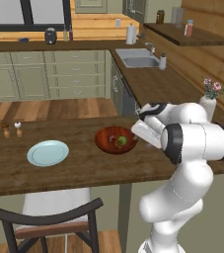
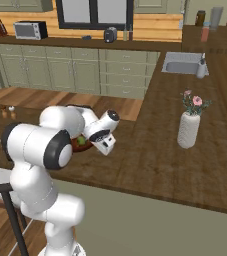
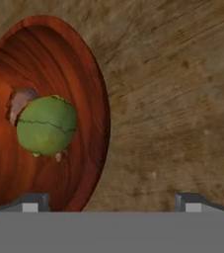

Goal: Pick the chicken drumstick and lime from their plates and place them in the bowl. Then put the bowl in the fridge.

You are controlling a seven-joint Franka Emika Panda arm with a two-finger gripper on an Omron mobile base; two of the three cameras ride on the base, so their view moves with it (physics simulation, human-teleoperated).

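The reddish-brown bowl (image 1: 100, 142) sits on the dark wooden counter and holds the lime (image 1: 122, 141). In the hand view the lime (image 3: 47, 126) lies in the bowl (image 3: 79, 69) with the chicken drumstick (image 3: 18, 103) mostly hidden behind it. My gripper (image 3: 112, 203) hangs open over the bowl's right rim, with nothing between its fingertips (image 3: 32, 202), which stand wide apart. In the left base view the gripper (image 1: 139, 132) is just right of the bowl. One pale blue plate (image 1: 48, 152) lies bare to the bowl's left. The fridge is out of view.
Two small shakers (image 1: 12, 130) stand at the counter's left end. A white vase with flowers (image 2: 188, 129) stands on the counter to the right. A dark chair (image 1: 49, 217) is tucked under the counter's near edge. A sink (image 1: 138, 58) lies far behind.
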